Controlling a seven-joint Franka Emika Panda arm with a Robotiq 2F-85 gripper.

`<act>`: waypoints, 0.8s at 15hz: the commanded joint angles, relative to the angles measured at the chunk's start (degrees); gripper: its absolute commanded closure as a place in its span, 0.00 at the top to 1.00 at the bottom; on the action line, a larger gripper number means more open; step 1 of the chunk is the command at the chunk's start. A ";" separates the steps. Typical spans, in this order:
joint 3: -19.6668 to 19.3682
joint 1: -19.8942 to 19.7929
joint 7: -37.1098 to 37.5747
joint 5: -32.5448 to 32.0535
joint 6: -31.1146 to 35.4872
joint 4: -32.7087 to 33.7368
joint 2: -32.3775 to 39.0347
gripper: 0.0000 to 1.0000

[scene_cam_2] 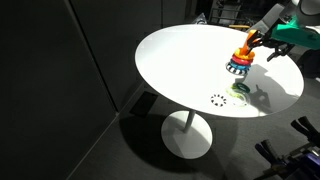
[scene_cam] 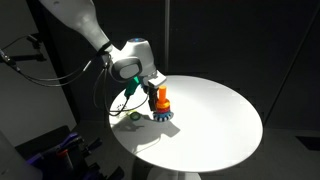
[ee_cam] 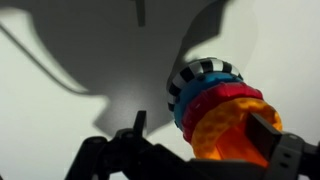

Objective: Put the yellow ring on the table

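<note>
The yellow ring (ee_cam: pixel 225 130) is yellow-orange and sits on top of the stacking toy (scene_cam: pixel 162 108), above a red ring (ee_cam: pixel 228 95) and a blue one. The toy stands on the round white table (scene_cam: pixel 220 125) and also shows in an exterior view (scene_cam_2: pixel 240 63). My gripper (ee_cam: pixel 200 128) hangs over the toy's top with its fingers spread. The right finger is against the yellow ring and the left finger stands well clear of it. The gripper shows in both exterior views (scene_cam: pixel 155 90) (scene_cam_2: pixel 256 42).
A small green ring (scene_cam_2: pixel 240 88) and a black-and-white striped ring (scene_cam_2: pixel 219 99) lie on the table (scene_cam_2: pixel 180 60) beside the toy, near the edge. The room around is dark. The table's edge runs some way from the toy.
</note>
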 commanded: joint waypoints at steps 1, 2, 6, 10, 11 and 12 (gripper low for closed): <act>-0.66 -0.11 -1.10 -0.68 0.92 0.78 1.01 1.00; -0.70 -0.11 -1.24 -0.58 1.09 0.77 1.05 0.75; -0.27 -0.34 -2.39 0.09 1.52 0.69 0.66 0.48; 0.37 -0.84 -4.10 0.91 1.16 0.52 0.17 0.17; 0.48 -0.96 -4.57 1.12 0.93 0.54 0.08 0.08; 0.52 -1.00 -4.81 1.22 0.87 0.56 0.03 0.03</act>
